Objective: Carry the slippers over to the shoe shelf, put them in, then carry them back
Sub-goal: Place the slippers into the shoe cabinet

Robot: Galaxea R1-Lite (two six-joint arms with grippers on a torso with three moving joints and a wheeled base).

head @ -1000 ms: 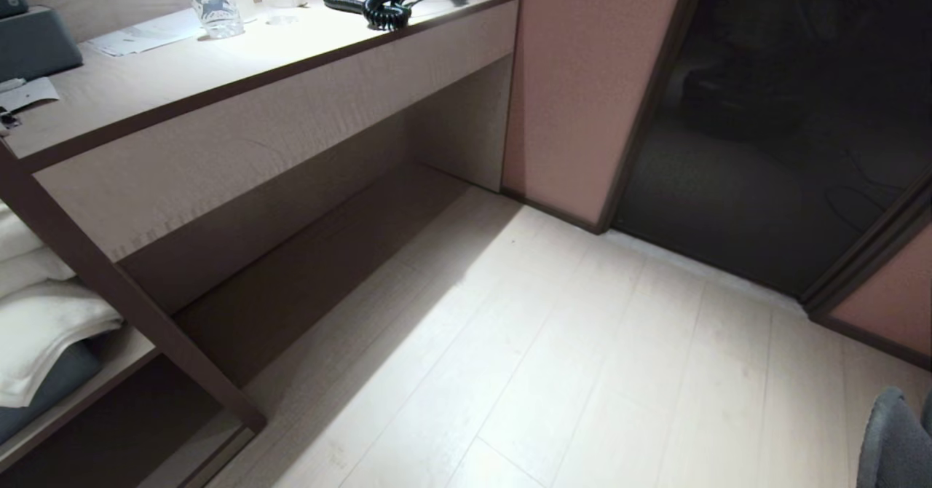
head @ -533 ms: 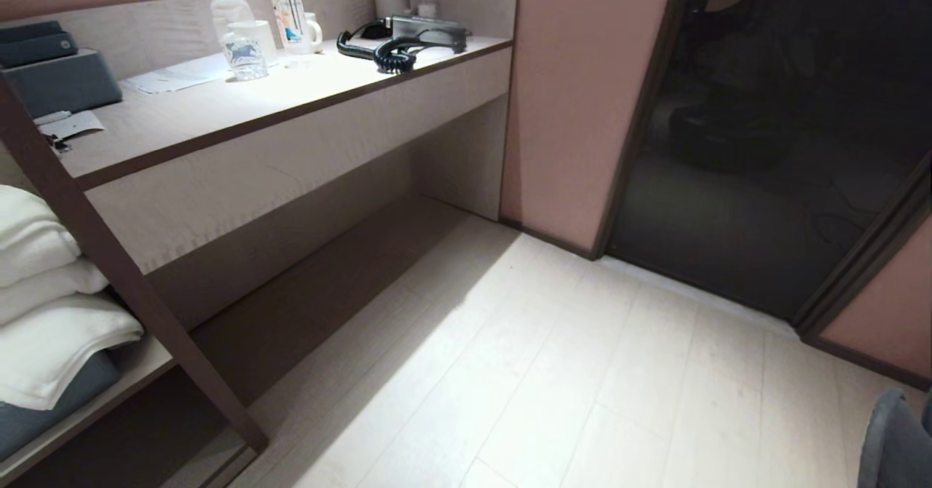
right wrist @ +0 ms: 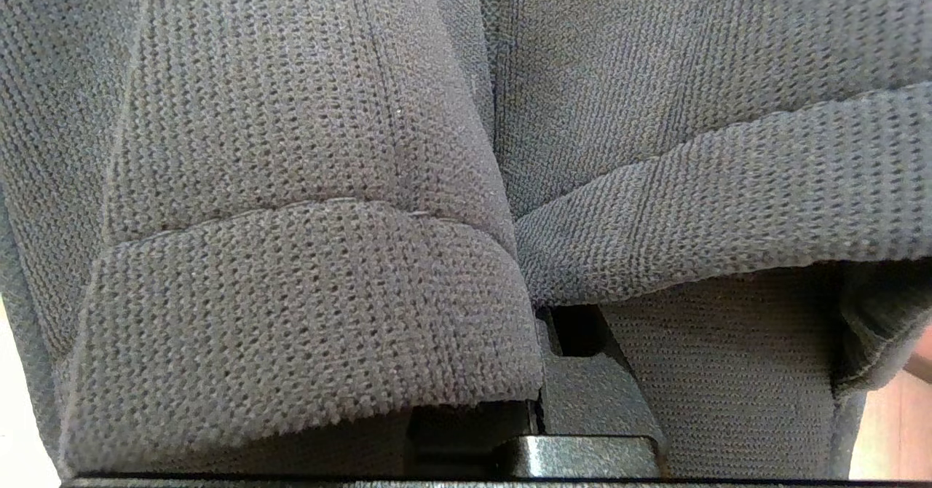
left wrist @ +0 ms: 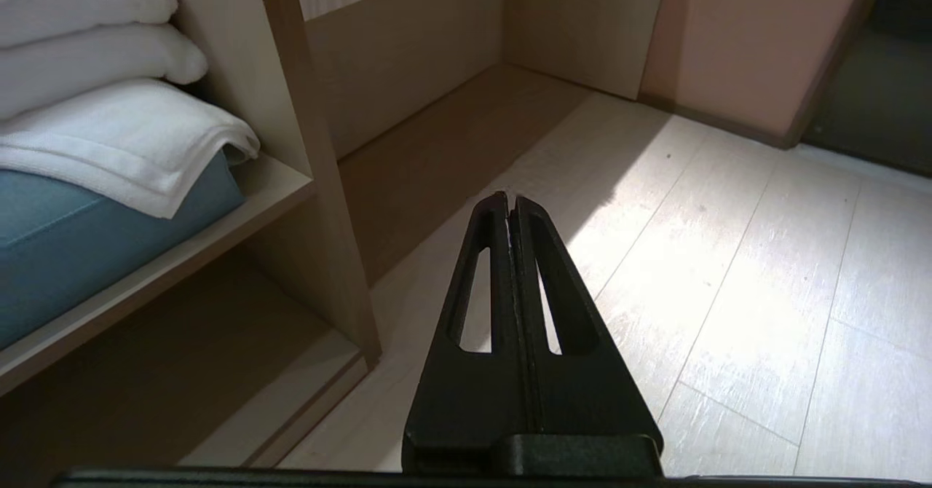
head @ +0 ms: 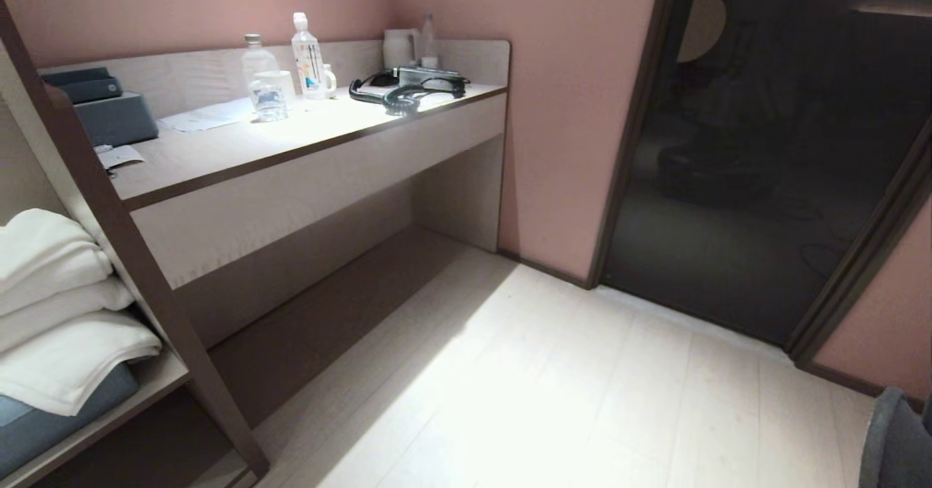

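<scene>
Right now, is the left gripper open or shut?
Shut: the left gripper shows both black fingers pressed together, holding nothing, above the pale floor.
</scene>
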